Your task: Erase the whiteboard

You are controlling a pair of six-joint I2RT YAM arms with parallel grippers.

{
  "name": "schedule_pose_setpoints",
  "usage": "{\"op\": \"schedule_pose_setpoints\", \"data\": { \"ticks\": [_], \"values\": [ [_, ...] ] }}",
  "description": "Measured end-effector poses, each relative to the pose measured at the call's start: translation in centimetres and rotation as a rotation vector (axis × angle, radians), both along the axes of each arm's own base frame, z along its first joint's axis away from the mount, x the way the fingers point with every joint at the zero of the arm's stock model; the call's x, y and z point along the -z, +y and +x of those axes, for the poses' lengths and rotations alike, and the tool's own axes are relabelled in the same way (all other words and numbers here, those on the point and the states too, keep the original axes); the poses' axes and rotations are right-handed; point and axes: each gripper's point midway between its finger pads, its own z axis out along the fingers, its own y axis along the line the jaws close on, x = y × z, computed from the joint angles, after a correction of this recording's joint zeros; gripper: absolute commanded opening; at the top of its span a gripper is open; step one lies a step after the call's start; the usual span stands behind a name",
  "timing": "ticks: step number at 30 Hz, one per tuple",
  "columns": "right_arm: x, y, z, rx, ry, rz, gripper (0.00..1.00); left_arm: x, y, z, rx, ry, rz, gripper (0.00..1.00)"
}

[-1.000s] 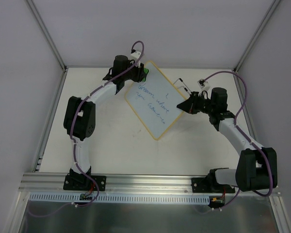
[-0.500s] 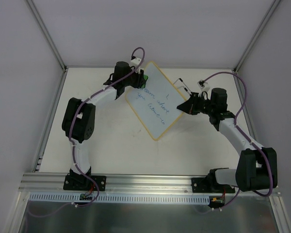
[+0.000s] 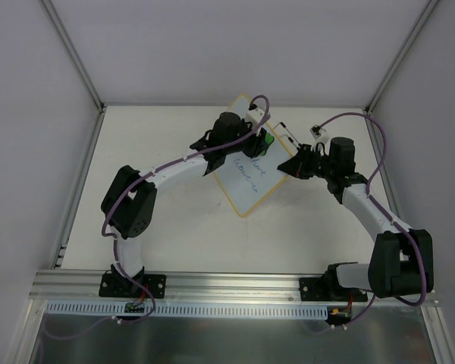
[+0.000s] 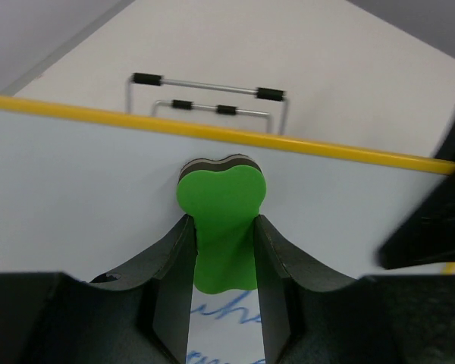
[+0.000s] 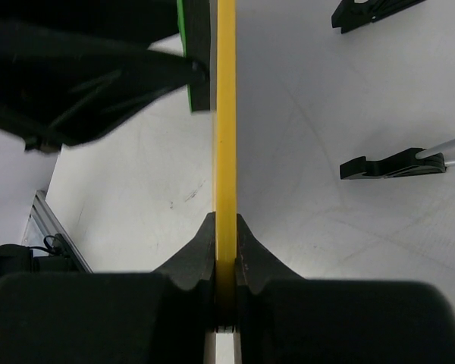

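Observation:
The whiteboard (image 3: pixel 246 182) is a white board with a yellow frame, held tilted above the table at centre back. Blue handwriting remains on its lower part. My left gripper (image 3: pixel 264 141) is shut on the green bone-shaped eraser (image 4: pixel 221 220) and presses it against the board face near the top edge (image 4: pixel 227 135). My right gripper (image 3: pixel 290 165) is shut on the board's yellow frame (image 5: pixel 225 152) at its right edge. In the right wrist view the eraser shows as a green edge (image 5: pixel 183 30) on the left side of the board.
A wire stand with black sleeves (image 4: pixel 208 95) lies on the table behind the board. Two black feet (image 5: pixel 394 163) lie on the table to the board's right. White walls close in the table at the back and sides.
My left gripper has swept the eraser to the right across the upper part of the board, and the writing there is gone. The right gripper and the board have stayed put.

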Motion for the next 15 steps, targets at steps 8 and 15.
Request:
{"op": "schedule_pose_setpoints", "data": {
  "ticks": [8,15],
  "values": [
    [0.1,0.0,0.0,0.000,0.003,-0.002,0.00,0.0,-3.9,-6.4,0.081,0.010,-0.039,0.00],
    [0.0,0.3,-0.1,-0.015,-0.008,0.000,0.00,0.0,-2.4,-5.3,0.001,0.059,-0.097,0.00]
  ]
}}
